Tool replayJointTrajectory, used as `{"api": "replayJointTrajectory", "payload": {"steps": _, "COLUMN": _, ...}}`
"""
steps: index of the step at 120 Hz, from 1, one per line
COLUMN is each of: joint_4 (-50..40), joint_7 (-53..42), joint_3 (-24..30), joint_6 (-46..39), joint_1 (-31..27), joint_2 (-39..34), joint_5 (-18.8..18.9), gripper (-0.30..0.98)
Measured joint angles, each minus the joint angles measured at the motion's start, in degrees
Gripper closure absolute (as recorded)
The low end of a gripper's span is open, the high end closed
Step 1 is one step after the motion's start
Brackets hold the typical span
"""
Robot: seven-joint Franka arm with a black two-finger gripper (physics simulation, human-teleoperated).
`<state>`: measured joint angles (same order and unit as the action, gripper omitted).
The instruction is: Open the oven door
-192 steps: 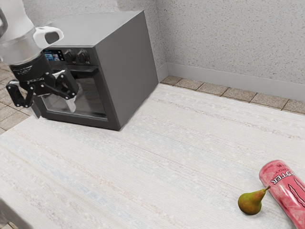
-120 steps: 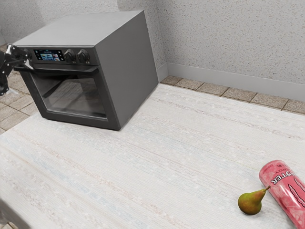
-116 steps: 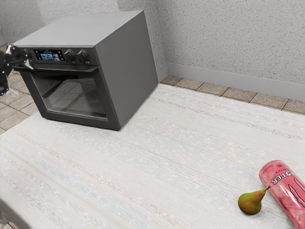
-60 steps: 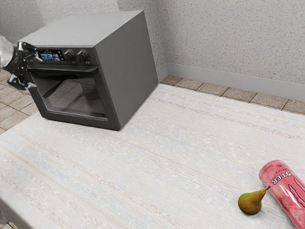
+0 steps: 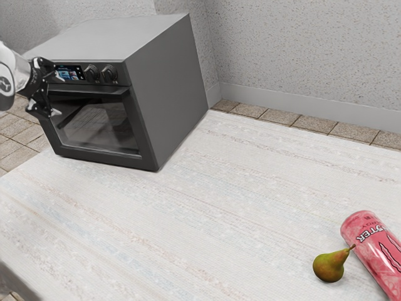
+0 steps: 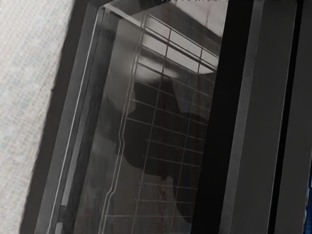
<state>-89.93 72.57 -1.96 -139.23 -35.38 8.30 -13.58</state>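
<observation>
The hand (image 5: 59, 95) was spread wide near the oven door (image 5: 103, 128), probably rigid and stiff-hinged, best gripped mid-length along its handle (image 5: 94, 95).

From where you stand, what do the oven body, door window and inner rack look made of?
Oven body: likely painted metal, smooth satin grey; plastic possible. Door window: glass or clear plastic, glossy, see-through with reflections. Inner rack: probably bare metal wire, thin pale lines in a grid.
</observation>
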Motion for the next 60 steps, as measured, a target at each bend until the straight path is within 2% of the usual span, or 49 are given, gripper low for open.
{"api": "replayJointTrajectory", "payload": {"steps": 60, "joint_4": -0.75, "joint_7": 3.44, "joint_3": 0.11, "joint_6": -2.09, "joint_1": -0.09, "joint_2": 2.46, "joint_5": 0.00, "gripper": 0.00}}
